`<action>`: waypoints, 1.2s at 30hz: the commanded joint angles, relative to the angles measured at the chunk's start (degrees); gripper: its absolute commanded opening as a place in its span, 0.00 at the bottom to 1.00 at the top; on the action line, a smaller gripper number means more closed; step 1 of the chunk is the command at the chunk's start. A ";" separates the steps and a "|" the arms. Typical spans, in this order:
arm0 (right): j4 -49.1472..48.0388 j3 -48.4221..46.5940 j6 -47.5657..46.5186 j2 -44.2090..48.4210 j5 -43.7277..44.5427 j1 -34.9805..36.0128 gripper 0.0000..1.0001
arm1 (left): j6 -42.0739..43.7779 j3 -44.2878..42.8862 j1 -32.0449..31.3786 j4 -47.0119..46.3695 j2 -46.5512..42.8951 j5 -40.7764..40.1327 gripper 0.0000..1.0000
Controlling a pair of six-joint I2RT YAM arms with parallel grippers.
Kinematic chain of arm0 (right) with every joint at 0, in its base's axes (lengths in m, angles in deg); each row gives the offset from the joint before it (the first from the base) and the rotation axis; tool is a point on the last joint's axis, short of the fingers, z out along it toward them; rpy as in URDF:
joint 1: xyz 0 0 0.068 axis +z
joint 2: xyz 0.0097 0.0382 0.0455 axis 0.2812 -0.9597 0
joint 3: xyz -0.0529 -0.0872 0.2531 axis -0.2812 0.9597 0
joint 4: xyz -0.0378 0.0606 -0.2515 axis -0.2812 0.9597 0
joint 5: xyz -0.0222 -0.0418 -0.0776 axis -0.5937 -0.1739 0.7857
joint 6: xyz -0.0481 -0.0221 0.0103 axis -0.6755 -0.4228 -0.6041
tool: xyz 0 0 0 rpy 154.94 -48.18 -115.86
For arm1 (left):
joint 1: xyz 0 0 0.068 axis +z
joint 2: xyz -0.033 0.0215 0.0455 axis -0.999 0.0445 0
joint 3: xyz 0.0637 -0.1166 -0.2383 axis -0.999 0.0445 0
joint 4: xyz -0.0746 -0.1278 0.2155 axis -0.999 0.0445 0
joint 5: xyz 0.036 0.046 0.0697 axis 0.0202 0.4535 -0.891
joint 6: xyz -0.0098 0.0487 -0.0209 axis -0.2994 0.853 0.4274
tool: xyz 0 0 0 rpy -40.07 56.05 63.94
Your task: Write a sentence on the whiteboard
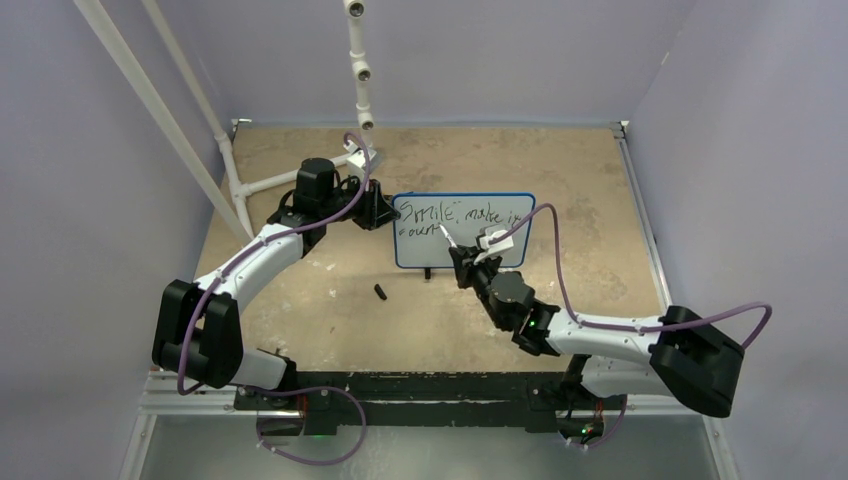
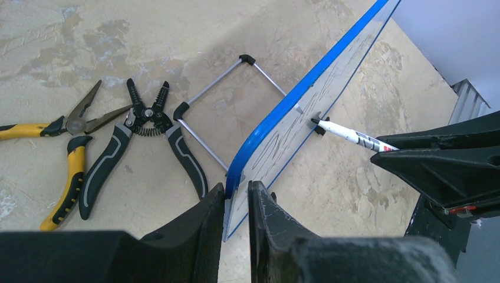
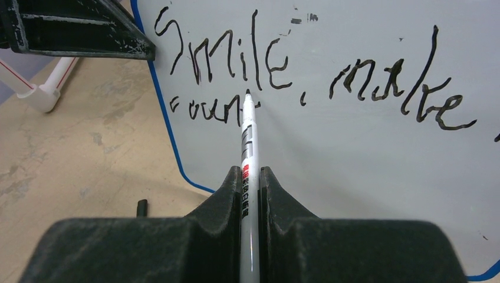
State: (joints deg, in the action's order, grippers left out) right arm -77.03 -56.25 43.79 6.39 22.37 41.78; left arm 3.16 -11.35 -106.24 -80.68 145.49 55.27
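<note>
The whiteboard (image 1: 490, 250), white with a blue frame, stands upright mid-table. My left gripper (image 1: 378, 212) is shut on its left edge; the left wrist view shows the blue edge (image 2: 277, 115) between the two fingers. The sentence (image 3: 306, 73) reads "Smile, make it" on the top line and "coun" below. My right gripper (image 1: 462, 262) is shut on a white marker (image 3: 247, 153). The marker's tip touches the board just right of the "coun" letters. In the left wrist view the marker (image 2: 354, 135) meets the board's face.
Behind the board lie yellow-handled pliers (image 2: 59, 153) and black-grey wire strippers (image 2: 141, 135). The board's wire stand (image 2: 227, 88) rests on the table. A small black cap (image 1: 380, 292) lies in front of the board. A white pipe frame (image 1: 250, 185) stands at the back left.
</note>
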 commanded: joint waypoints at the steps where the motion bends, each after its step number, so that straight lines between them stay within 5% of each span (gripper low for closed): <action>1: -0.63 -2.93 0.23 -1.59 1.27 -0.01 0.00 | -0.37 0.60 -0.46 -1.76 -0.66 1.24 0.20; 36: 7.02 0.39 6.57 2.04 3.85 -0.01 0.00 | -0.55 0.76 -0.55 -1.97 -1.36 0.82 0.20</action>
State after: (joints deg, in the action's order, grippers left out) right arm -68.29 -56.99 51.35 5.78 22.91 41.89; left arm 3.16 -11.35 -106.24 -80.68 145.49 55.25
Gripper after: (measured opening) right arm 0.122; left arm 0.198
